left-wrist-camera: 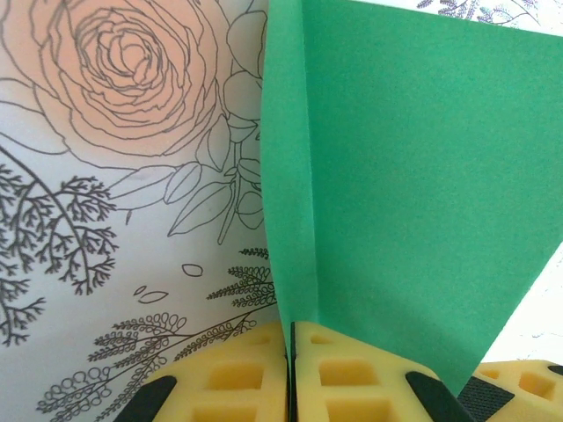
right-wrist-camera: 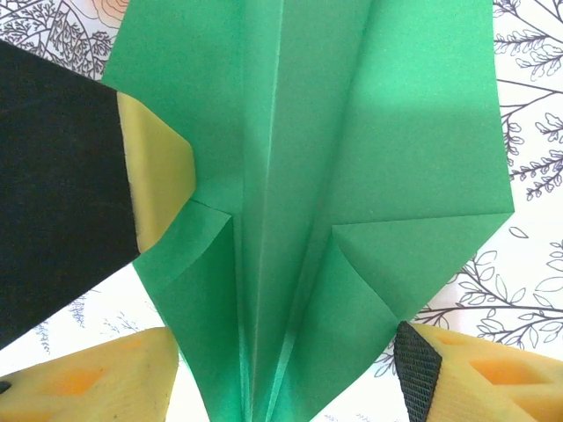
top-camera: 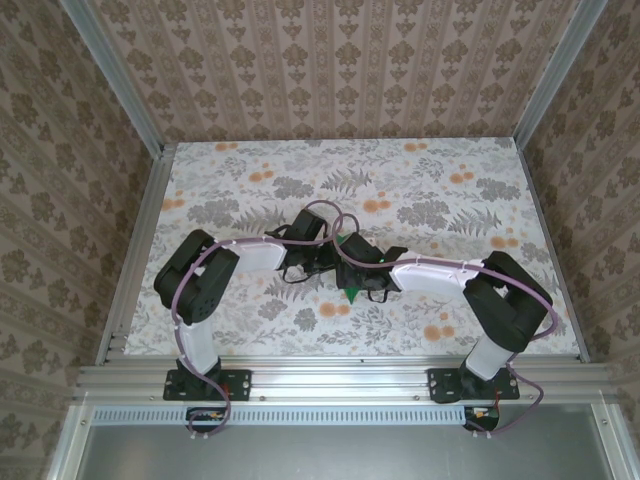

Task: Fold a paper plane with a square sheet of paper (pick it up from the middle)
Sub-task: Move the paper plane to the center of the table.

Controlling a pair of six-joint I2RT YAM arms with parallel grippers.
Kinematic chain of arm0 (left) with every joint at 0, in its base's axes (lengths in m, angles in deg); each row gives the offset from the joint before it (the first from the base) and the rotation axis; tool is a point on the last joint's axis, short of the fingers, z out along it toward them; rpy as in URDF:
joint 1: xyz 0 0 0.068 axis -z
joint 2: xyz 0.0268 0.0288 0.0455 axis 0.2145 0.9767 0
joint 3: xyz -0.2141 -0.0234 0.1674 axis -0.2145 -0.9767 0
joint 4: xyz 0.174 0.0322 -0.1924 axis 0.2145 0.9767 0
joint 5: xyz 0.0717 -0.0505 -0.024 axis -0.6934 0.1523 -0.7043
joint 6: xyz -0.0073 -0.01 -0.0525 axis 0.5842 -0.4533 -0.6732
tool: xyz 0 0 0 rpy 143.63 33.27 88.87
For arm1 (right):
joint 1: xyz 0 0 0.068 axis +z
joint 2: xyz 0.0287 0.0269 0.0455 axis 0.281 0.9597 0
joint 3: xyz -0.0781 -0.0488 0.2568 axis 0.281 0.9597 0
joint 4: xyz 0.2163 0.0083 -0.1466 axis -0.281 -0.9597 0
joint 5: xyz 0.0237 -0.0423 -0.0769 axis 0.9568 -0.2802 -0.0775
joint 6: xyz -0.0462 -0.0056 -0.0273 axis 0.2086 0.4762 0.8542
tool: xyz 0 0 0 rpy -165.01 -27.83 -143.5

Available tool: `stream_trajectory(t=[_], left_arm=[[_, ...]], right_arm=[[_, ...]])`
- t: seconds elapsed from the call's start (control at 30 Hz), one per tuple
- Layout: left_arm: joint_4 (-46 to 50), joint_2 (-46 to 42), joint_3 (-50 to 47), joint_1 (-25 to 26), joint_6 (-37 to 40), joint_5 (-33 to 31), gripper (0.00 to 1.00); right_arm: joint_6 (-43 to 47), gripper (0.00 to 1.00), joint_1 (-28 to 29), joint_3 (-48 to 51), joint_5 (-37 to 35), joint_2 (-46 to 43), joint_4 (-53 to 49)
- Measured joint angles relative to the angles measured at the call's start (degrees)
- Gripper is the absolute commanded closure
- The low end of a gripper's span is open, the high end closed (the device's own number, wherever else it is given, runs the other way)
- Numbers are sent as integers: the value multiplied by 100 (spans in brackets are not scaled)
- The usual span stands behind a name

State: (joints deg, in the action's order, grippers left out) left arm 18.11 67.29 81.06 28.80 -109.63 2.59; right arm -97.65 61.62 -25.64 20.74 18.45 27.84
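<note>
One paper plane, tight in the left gripper, midway inside the part-open right gripper.

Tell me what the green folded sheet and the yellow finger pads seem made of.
Green sheet: thin matte paper; it holds sharp creases. Left hand pads: yellow, probably soft rubber or foam, matte with moulded square pockets.

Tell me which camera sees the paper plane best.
The right wrist view shows the paper plane close, creases clear. The left wrist view shows one plain side; the top view, a small green bit.
</note>
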Motion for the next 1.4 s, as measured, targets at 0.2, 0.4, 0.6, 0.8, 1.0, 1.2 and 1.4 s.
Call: stream_trajectory(t=[0.2, 0.4, 0.6, 0.8, 1.0, 1.2, 1.4], left_arm=[[-13, 0, 0, 0, -15, 13, 91], [-15, 0, 0, 0, -17, 13, 91], [-15, 0, 0, -4, -17, 13, 91], [-17, 0, 0, -4, -17, 15, 91], [-35, 0, -9, -4, -24, 17, 90], [-83, 0, -81, -4, -83, 35, 87], [-284, -28, -173, -61, -212, 173, 79]], right_arm=[[-35, 26, 105, 0, -72, 0, -26], [-284, 26, 114, 2, -437, -11, -192], [-404, 36, 116, 2, -472, -11, -254], [-396, 51, 116, 2, -310, -11, -55], [-411, 66, 116, 0, -140, 35, 127], [-592, 68, 116, 4, -129, 170, 203], [-710, 83, 116, 4, -133, 184, 214]])
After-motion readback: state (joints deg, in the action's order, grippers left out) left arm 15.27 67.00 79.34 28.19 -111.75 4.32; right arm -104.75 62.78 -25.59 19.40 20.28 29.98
